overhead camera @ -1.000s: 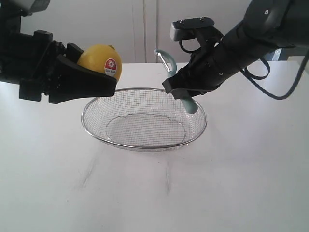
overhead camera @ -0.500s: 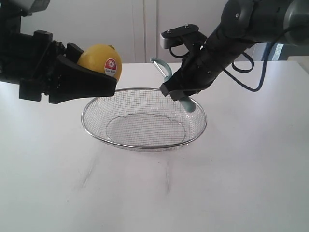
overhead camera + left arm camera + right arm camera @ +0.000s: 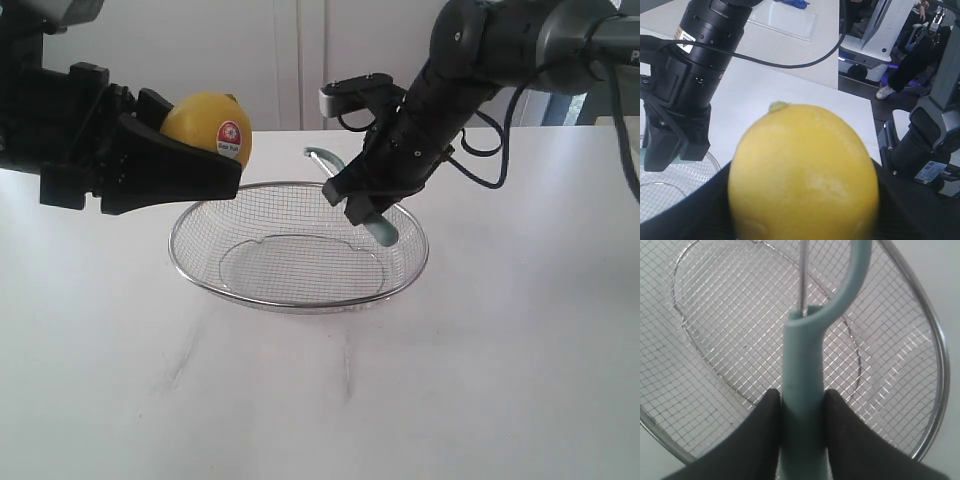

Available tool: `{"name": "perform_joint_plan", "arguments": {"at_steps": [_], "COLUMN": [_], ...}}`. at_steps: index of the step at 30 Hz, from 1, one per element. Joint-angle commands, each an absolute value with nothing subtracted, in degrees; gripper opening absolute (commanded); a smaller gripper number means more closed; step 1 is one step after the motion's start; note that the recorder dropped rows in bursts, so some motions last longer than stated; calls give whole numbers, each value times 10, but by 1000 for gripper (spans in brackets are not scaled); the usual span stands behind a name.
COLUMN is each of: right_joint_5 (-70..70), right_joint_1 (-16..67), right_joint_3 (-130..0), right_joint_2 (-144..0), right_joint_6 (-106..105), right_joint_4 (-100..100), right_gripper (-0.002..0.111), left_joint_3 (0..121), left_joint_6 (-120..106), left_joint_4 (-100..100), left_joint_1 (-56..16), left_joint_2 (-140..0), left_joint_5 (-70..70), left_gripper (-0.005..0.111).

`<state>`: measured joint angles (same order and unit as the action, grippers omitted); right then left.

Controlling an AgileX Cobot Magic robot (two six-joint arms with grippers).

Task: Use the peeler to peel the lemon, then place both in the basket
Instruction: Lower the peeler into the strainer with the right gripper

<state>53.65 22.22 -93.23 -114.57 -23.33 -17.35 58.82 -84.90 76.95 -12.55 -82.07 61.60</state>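
The lemon (image 3: 205, 125) is held in the air over the left part of the white worktop (image 3: 480, 380), higher than the basket (image 3: 210, 255) and just outside its left rim. Its red-and-white sticker (image 3: 229, 133) faces the near edge. The left gripper (image 3: 222, 160) has its black jaws clamped on the fruit from both sides, and in the left wrist view the lemon fills the space between them, with a small greenish stem nub on top. The peeler (image 3: 802, 390) hangs tilted over the right half of the basket. The lower end of its teal handle dips below the level of the rim on that side, and its curved loop head points up and toward the left. Whether the handle end touches the mesh cannot be told. The right gripper (image 3: 370, 200) has its jaws closed on the handle. In the right wrist view, the two dark fingers (image 3: 762, 435) press against it from either side, and the loop and the thin metal blade reach out over the wire mesh. The basket rests flat about midway between the left and right edges of the worktop, with nothing lying in it. The lemon and the peeler's head are well apart, with the basket's far rim showing between them.
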Motion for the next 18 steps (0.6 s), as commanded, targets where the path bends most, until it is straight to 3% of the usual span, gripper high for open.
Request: {"name": "perform_joint_plan", "arguments": {"at_steps": [1, 18], "right_joint_5": [576, 620], "right_joint_1": [227, 260], "right_joint_3": [-964, -1034], "right_joint_2": [-1160, -1209], "right_joint_6": [-211, -141], "right_joint_4": [-147, -73], "right_gripper": [0, 0], "left_joint_3": [587, 587], "left_joint_6": [-851, -851], "left_joint_4": [792, 792], "left_joint_1": [-128, -128], "left_joint_2": [-813, -813], "left_joint_5": [628, 628], "left_gripper": [0, 0]}}
